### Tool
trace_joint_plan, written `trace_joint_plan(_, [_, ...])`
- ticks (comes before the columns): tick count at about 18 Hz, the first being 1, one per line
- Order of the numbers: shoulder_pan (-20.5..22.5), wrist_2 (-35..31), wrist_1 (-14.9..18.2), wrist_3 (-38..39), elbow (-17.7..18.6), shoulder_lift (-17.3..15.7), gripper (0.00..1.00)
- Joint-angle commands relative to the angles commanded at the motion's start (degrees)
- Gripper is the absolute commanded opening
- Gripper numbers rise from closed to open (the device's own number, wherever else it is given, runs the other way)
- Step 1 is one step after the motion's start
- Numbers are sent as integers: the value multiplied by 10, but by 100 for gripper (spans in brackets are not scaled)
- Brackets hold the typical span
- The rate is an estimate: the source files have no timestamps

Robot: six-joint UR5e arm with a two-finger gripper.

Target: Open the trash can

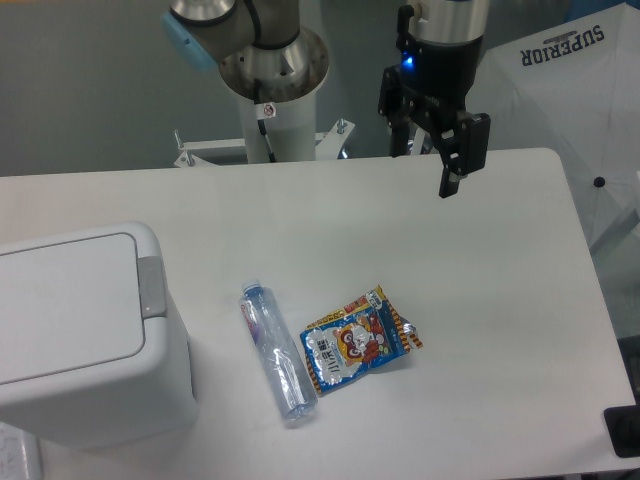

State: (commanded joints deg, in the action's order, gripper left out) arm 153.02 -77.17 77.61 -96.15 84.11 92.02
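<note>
The trash can (85,345) is a large white bin at the table's left front, its flat lid down and a small grey latch (151,287) on its right edge. My gripper (424,168) hangs over the far right part of the table, well away from the bin. Its two dark fingers stand apart, open, with nothing between them.
A clear plastic bottle (277,352) lies on the white table (500,300) just right of the bin. A colourful snack bag (358,340) lies beside it. The arm's white base (272,110) stands behind the far edge.
</note>
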Motion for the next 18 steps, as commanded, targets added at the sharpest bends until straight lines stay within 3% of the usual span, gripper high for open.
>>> trace_joint_plan(7, [0, 10, -3, 63, -2, -3, 100])
trace_joint_plan(16, [-11, 59, -6, 242, -4, -4, 100])
trace_joint_plan(18, [-14, 77, -22, 291, -2, -5, 100])
